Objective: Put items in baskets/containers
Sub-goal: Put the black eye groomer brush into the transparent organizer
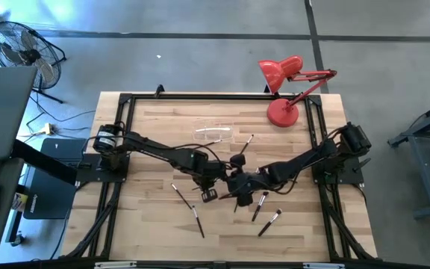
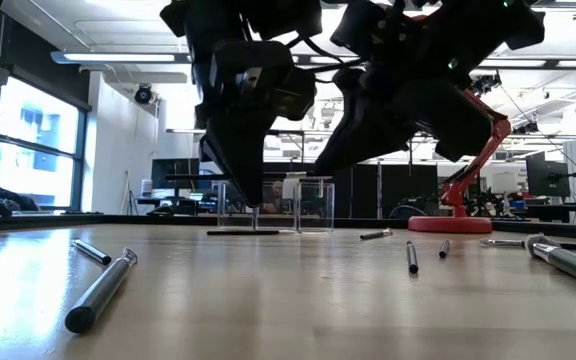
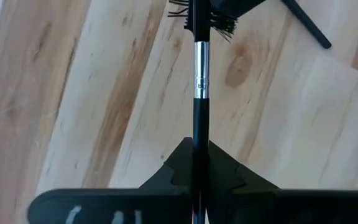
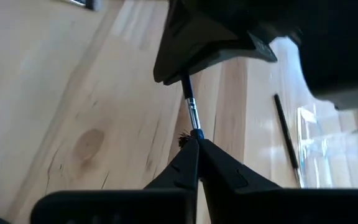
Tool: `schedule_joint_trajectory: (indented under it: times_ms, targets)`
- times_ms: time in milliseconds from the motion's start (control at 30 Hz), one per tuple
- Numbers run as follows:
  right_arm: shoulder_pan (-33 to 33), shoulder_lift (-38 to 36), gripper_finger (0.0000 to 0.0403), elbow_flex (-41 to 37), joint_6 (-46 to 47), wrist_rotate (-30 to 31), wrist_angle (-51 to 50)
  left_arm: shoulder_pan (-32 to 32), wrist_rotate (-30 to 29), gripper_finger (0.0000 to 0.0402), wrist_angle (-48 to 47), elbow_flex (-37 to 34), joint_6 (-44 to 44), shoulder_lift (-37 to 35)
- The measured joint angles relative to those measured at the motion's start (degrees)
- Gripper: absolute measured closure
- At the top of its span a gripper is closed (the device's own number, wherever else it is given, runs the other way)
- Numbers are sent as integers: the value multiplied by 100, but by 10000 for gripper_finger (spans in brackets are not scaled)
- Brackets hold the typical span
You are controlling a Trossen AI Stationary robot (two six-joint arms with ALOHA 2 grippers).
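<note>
One thin dark-handled makeup brush with a silvery ferrule (image 3: 201, 68) is held above the middle of the pale wooden counter (image 1: 148, 224), pinched at its handle by the left gripper (image 3: 199, 163) and at its bristle end by the right gripper (image 4: 196, 144). About eight further brushes (image 1: 195, 217) are counted lying loose on the counter. The small clear plastic holder (image 1: 213, 134) is seen near the red desk lamp (image 1: 284, 88); its contents cannot be told.

2 dark arms (image 2: 258, 90) above scattered brushes (image 2: 101, 290) and clear holder (image 2: 276, 205).
</note>
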Motion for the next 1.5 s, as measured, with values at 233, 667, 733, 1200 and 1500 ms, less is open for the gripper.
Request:
schedule_joint_trajectory:
  times_ms: [233,667,733,1200,1500]
  targets:
    - [4,-12,312,-73,332,-181,-390,-6,12,396,-10,0,-205,0]
    - [76,-64,319,-235,3074,-12,-3437,-6,-831,390,172,0,-2180,-2]
    - [161,-251,335,-429,3091,-95,-3163,-4,-901,391,196,0,-2462,-2]
    - [258,-4445,395,-3561,4730,-1142,-693,-91,-2556,396,1170,-864,-2519,-962]
    - [251,-5610,399,-4147,4890,-600,63,701,-3141,396,7902,-4596,-1599,-2430]
